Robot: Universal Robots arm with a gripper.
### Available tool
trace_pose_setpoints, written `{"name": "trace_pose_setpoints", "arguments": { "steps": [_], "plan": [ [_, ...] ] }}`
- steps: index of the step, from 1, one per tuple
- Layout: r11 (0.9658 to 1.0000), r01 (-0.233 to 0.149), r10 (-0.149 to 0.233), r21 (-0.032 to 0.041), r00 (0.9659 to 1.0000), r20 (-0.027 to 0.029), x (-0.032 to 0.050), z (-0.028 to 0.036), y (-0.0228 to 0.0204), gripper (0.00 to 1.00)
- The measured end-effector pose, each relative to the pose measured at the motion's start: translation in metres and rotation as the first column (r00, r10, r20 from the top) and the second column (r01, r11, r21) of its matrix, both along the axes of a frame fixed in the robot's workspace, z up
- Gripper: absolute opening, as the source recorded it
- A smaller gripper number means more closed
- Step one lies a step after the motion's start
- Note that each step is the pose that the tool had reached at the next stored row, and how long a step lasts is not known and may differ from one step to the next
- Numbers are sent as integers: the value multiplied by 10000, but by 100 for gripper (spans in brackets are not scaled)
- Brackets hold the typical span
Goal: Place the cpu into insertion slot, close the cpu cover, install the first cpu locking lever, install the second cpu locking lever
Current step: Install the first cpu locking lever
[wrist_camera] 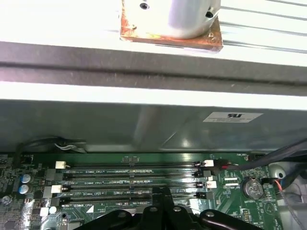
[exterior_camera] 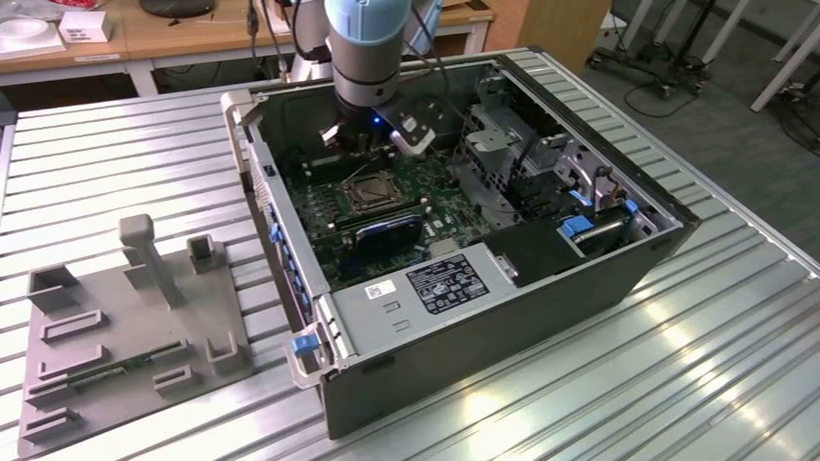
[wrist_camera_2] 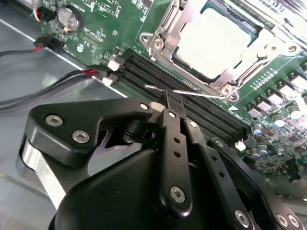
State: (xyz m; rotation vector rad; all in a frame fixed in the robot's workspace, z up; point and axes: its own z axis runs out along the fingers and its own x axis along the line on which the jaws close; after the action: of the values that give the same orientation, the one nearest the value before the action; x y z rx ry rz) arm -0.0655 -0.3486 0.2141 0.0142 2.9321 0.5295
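An open computer case point(exterior_camera: 513, 317) lies on its side on a ribbed metal table point(exterior_camera: 129, 163), and the arm point(exterior_camera: 365, 48) reaches down into it over the green board point(exterior_camera: 436, 182). In the exterior view the socket point(exterior_camera: 372, 192) sits near the middle of the board, just beside the arm's lower end. In the second wrist view the chip point(wrist_camera_2: 216, 38) lies flat in the socket. Its pale metal top shows through the cut-out of the cover point(wrist_camera_2: 189, 72), which lies down flat around it. The gripper point(wrist_camera_2: 169, 100) hangs over the long black memory slots point(wrist_camera_2: 139, 67) that run just beside the socket. Its two black fingers point(wrist_camera_2: 172, 143) are drawn together, with no gap showing at the tips. A thin wire lever point(wrist_camera_2: 201, 92) slants up from the socket's corner, out over the memory slots, and passes right at the fingertips. It is not nipped between them, but the tips hide the spot, so I cannot tell whether they touch it. In the first wrist view the same fingertips sit above the rows of memory slots, with the grey inner wall of the case beyond them. A round coin battery point(wrist_camera_2: 69, 18) sits on the board past the end of the memory slots, and red and black cables point(wrist_camera_2: 48, 86) trail across the case floor beside the board. On the table near the case, toward the exterior view's left, rests a grey tray point(exterior_camera: 129, 327) with upright blocks and shallow pockets.
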Motion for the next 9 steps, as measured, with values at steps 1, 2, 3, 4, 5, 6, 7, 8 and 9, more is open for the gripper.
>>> {"name": "trace_pose_setpoints", "arguments": {
  "steps": [1, 2, 3, 4, 5, 6, 7, 8, 9],
  "plan": [
    [10000, -1, 1, 0, 10000, 3, 0, 12, 0, 11],
    [10000, 0, 0, 0, 10000, 4, 0, 19, 0, 11],
    [10000, 0, 0, 0, 10000, 6, 0, 25, 0, 11],
    [10000, 0, 0, 0, 10000, 7, 0, 31, 0, 11],
    [10000, -1, 1, 0, 10000, 8, 0, 37, 0, 11],
    [10000, 0, 0, 0, 10000, 9, 0, 41, 0, 11],
    [10000, 0, 0, 2, 10000, 11, 0, 40, 0, 11],
    [10000, 0, 0, 1, 10000, 11, 0, 40, 0, 11],
    [10000, 0, 0, 2, 10000, 11, 0, 40, 0, 11]
  ]
}}
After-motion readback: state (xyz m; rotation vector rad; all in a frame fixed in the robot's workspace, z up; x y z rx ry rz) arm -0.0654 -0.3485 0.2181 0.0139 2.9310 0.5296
